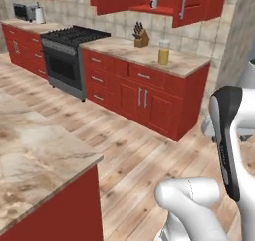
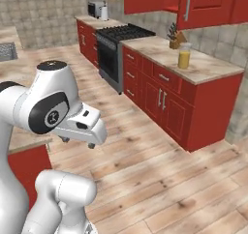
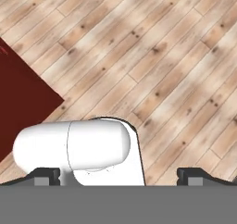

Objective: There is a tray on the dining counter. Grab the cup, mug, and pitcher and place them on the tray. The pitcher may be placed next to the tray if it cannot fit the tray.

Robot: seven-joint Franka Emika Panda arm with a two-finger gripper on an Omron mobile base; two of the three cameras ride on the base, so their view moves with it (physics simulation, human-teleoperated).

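Observation:
The pitcher (image 1: 164, 52) (image 2: 184, 55), clear glass with orange-yellow liquid, stands on the wall counter beside a knife block. A small grey mug (image 1: 154, 4) sits on the shelf of an open wall cabinet above it. The dining counter (image 1: 35, 155) with its veined marble top and red base lies at the lower left. My gripper (image 2: 77, 142) hangs over the wooden floor, far from the pitcher and mug, pointing down. Its jaws are open with nothing between them, and in the hand view the gripper (image 3: 119, 174) faces bare floor planks. The cup and the tray are out of view.
A black stove (image 1: 74, 36) stands left of the wall counter (image 1: 149, 60) with its red cabinets. A knife block (image 1: 141, 37) is near the pitcher. A toaster and microwave (image 1: 27, 12) sit at the far left. Open wooden floor (image 1: 144, 150) separates the two counters.

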